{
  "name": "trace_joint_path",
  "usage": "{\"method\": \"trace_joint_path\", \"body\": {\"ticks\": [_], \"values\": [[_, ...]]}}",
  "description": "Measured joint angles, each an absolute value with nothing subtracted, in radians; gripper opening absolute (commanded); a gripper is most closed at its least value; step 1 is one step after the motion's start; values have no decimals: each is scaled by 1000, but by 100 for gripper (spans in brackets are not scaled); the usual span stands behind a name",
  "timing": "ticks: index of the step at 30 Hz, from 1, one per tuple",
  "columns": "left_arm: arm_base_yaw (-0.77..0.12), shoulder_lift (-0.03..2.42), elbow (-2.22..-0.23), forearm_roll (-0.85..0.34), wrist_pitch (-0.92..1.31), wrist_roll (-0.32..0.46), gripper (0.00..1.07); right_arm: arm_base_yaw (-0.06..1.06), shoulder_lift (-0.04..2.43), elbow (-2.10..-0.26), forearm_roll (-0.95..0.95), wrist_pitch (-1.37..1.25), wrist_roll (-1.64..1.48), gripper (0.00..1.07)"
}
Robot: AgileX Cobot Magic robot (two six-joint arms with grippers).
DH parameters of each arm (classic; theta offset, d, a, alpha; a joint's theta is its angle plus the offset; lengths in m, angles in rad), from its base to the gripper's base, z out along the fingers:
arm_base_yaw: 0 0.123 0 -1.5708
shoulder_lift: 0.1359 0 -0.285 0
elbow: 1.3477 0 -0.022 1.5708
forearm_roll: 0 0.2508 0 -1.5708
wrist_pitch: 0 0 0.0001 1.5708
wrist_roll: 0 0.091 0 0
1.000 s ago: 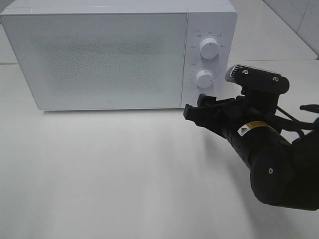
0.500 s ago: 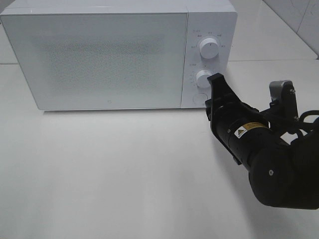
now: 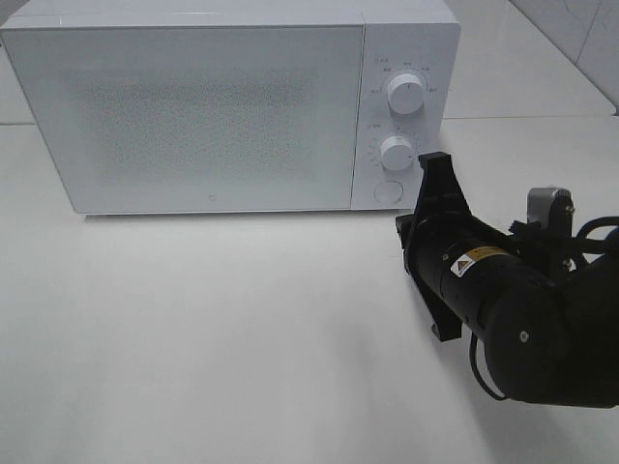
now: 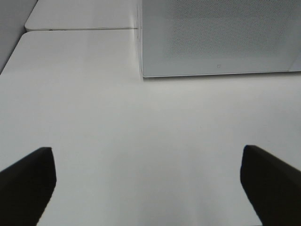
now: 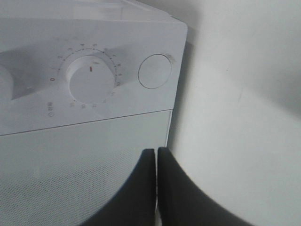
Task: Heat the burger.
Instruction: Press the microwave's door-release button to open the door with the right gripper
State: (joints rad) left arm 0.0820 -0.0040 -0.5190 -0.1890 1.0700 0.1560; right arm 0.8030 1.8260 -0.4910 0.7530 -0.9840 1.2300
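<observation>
The burger is out of view. A white microwave point(image 3: 203, 106) stands at the back of the table with its door closed. My right gripper point(image 3: 432, 164) is shut with nothing in it, its jaws pressed together, just in front of the control panel's bottom edge, below the lower knob point(image 3: 397, 152). In the right wrist view the shut right gripper point(image 5: 156, 151) points at the door edge, below the lower knob point(image 5: 90, 79) and the round button point(image 5: 154, 71). My left gripper point(image 4: 148, 183) stands open and empty over bare table, in front of the microwave point(image 4: 221, 37).
The panel also carries an upper knob point(image 3: 405, 94) and the round button point(image 3: 388, 190) at its base. White tabletop point(image 3: 213, 329) spreads in front of the microwave. A tiled wall point(image 3: 580, 29) rises at the back right.
My right gripper has shut and its wrist has rolled a quarter turn, so the jaws now stand on edge in front of the control panel. The left gripper has stayed open.
</observation>
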Motion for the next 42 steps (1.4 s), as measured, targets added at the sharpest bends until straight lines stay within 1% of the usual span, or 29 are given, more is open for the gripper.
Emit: {"method": "trace_joint_path", "body": {"ticks": [6,12,18,26,42], "values": [[82,-4,-519,-189,1070,156,100,796,1886,-515,743,-962,1320,0],[82,-4,-519,-189,1070,156,100,719,1929,-587,659,-926,1370,0],[82,-4,-519,-189,1070,156,100,659,1959,-646,642,-885,1370,0],[82,-4,-519,-189,1070,156,100,607,2018,-717,622,-853,1371,0],[82,-4,-519,-189,1070,156,100,581,2131,-850,619,-828,1371,0]]}}
